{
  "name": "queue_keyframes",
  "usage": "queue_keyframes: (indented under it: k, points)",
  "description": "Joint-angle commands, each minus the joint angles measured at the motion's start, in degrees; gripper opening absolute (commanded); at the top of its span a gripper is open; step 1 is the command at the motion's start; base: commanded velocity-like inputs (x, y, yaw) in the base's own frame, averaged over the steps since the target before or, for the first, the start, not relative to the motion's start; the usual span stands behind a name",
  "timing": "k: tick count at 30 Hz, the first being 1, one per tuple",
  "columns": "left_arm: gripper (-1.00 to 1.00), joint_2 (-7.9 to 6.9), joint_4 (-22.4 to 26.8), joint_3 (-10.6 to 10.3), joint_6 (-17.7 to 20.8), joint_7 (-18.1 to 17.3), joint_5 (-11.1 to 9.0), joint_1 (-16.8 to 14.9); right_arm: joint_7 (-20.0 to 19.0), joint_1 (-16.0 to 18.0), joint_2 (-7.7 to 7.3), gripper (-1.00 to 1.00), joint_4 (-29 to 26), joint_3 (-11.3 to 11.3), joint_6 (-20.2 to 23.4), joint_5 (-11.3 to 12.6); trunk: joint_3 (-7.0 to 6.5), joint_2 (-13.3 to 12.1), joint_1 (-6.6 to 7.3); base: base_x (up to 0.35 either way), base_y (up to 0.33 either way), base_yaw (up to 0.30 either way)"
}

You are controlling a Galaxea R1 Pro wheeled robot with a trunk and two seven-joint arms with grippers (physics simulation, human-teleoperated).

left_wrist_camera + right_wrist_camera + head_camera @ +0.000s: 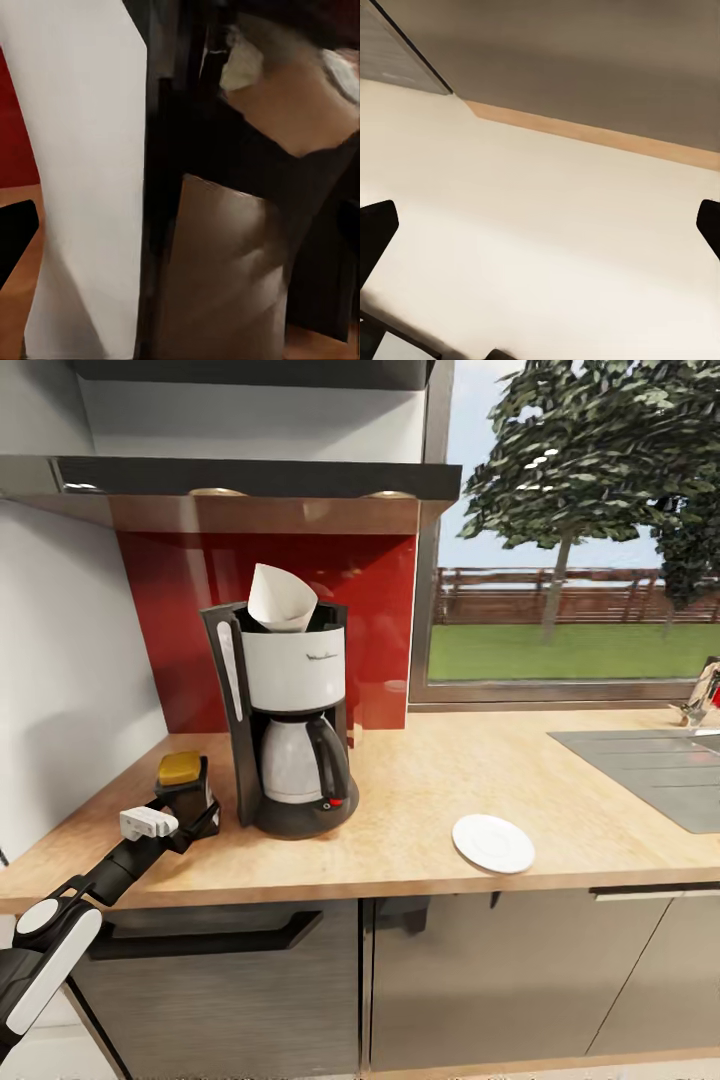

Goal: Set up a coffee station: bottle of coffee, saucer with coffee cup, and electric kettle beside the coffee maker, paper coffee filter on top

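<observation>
Now the left gripper (188, 822), jaws open around the upright bottle of coffee (184, 785), sits at the coffee maker's (288, 725) nine o'clock.

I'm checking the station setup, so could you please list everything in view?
Kitchen countertop: one, light wood, over grey-brown cabinets.
Coffee maker: one, black and white, countertop's left part.
Paper coffee filter: one, white, on top of the coffee maker.
Bottle of coffee: one, dark with yellow cap, left of the coffee maker.
Saucer: one, white, near the counter's front edge.
Kitchen shelf: one, dark, above.
Left end effector: black, at the bottle.
</observation>
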State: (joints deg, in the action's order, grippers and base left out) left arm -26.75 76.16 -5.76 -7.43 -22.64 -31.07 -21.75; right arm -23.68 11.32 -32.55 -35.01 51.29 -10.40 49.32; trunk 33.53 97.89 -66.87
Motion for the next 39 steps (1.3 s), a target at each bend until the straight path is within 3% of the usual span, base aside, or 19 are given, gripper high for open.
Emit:
queue_keyframes:
  k: [1, 39]
  points:
    - [1.0, -0.06, -0.05, -0.13, -0.13, -0.13, -0.48, -0.05, -0.05, 0.11, -0.06, 1.0, 0.03, 0.47, -0.32, 0.6, 0.06, 0.03, 0.01, -0.128, 0.0, 0.0]
    - [1.0, -0.06, -1.04, -0.06, -0.15, -0.26, -0.48, -0.04, -0.05, 0.11, -0.06, 1.0, 0.11, 0.41, -0.32, 0.58, 0.06, 0.03, 0.01, -0.163, 0.0, 0.0]
